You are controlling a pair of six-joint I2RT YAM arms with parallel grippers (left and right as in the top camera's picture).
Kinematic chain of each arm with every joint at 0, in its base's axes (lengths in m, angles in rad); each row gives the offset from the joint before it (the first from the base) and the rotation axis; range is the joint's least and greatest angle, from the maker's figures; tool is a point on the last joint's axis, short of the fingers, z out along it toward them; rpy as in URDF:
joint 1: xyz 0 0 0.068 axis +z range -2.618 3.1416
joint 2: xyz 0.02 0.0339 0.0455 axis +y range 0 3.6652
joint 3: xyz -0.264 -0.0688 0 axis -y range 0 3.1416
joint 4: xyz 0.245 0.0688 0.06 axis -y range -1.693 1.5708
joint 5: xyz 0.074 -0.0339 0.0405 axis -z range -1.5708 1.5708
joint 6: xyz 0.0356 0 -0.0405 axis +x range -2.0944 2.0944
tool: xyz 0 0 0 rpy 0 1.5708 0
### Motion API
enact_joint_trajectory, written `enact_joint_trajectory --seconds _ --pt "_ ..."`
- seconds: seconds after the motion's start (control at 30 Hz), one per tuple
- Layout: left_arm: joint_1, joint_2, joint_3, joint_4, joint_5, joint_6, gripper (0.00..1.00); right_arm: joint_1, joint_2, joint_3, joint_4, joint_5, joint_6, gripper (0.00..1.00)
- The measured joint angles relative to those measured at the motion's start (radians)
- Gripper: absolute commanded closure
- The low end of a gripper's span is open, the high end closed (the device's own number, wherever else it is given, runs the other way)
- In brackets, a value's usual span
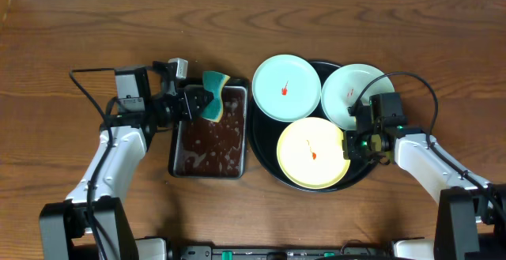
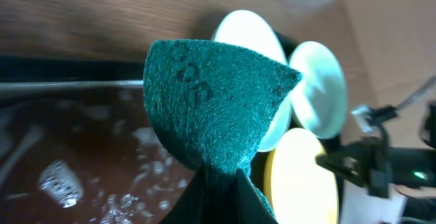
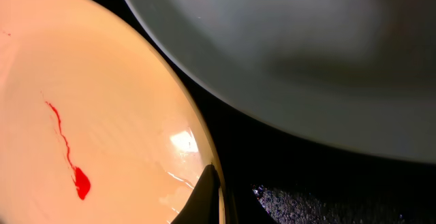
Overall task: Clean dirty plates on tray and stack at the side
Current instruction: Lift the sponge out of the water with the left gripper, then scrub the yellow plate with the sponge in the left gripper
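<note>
Three plates lie on the round black tray (image 1: 262, 141): a blue-green plate (image 1: 286, 88) at the back left with a red speck, a second blue-green plate (image 1: 356, 92) at the back right, and a yellow plate (image 1: 312, 153) at the front with a red smear (image 3: 75, 176). My left gripper (image 1: 198, 102) is shut on a folded green sponge (image 1: 213, 96), which it holds above the pan's far right corner (image 2: 211, 94). My right gripper (image 1: 352, 143) pinches the yellow plate's right rim (image 3: 208, 197). Only one of its fingers shows clearly.
A rectangular metal pan (image 1: 172, 145) of dark foamy liquid (image 2: 82, 149) stands just left of the tray. The second blue-green plate (image 3: 306, 47) lies close behind my right gripper. Brown wooden table all around; cables trail from both arms.
</note>
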Motion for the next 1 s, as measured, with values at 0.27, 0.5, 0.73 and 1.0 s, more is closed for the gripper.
enact_joint_trajectory --seconds 0.27,0.5,0.73,1.0 --pt "-0.19 0.0 0.0 -0.106 -0.358 -0.021 0.93 0.0 0.0 0.0 0.0 -0.008 0.0 0.98" --pt "-0.371 0.0 0.005 -0.204 -0.651 -0.063 0.93 0.0 0.0 0.0 0.0 -0.01 0.0 0.99" --pt "-0.424 0.0 0.163 -0.365 -0.726 -0.102 0.93 0.0 0.0 0.0 0.0 -0.011 0.0 0.99" --pt "-0.534 0.003 0.224 -0.306 -0.7 -0.131 0.93 0.0 0.0 0.0 -0.001 -0.012 0.0 0.99"
